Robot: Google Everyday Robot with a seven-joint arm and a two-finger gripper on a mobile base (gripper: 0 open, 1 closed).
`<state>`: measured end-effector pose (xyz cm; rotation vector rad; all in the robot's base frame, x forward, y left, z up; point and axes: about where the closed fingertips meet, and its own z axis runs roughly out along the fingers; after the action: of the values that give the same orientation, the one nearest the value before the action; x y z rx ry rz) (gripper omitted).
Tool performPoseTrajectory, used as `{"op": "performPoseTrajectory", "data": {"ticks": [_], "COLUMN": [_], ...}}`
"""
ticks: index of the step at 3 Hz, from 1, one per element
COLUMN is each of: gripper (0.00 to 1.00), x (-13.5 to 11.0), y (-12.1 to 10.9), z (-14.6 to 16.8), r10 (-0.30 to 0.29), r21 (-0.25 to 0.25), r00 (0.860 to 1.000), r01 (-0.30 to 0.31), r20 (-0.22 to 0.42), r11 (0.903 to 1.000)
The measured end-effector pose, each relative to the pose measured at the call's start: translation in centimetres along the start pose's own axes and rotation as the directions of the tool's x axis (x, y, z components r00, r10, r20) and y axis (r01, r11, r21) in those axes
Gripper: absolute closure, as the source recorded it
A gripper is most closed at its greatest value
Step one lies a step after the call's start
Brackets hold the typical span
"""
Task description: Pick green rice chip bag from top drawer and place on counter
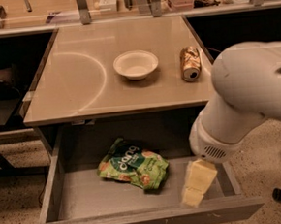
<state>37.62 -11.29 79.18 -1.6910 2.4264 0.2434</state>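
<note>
The green rice chip bag (134,169) lies crumpled on the floor of the open top drawer (89,198), left of centre, just below the near edge of the counter (79,80). The pincer (192,196) hangs over the drawer's near right corner, apart from the bag; I cannot tell whether it is spread or pressed together. On the counter sit a white bowl (136,64) and, right of it, a gold can (190,63) on its side.
</note>
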Motion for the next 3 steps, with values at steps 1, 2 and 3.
{"op": "performPoseTrajectory", "data": {"ticks": [1,2,3], "gripper": [0.0,0.0,0.0], "x": [-2.6,-4.7,-4.8], "y": [1.2,1.9,1.9], "z": [4.4,6.4,6.5], "r10": [0.03,0.019,0.019], "r21": [-0.066,-0.108,-0.111], "r00": [0.995,0.99,0.989], "r01": [-0.024,-0.004,-0.003], "r20": [0.092,0.14,0.145], "r11": [0.9975,0.9941,0.9938]}}
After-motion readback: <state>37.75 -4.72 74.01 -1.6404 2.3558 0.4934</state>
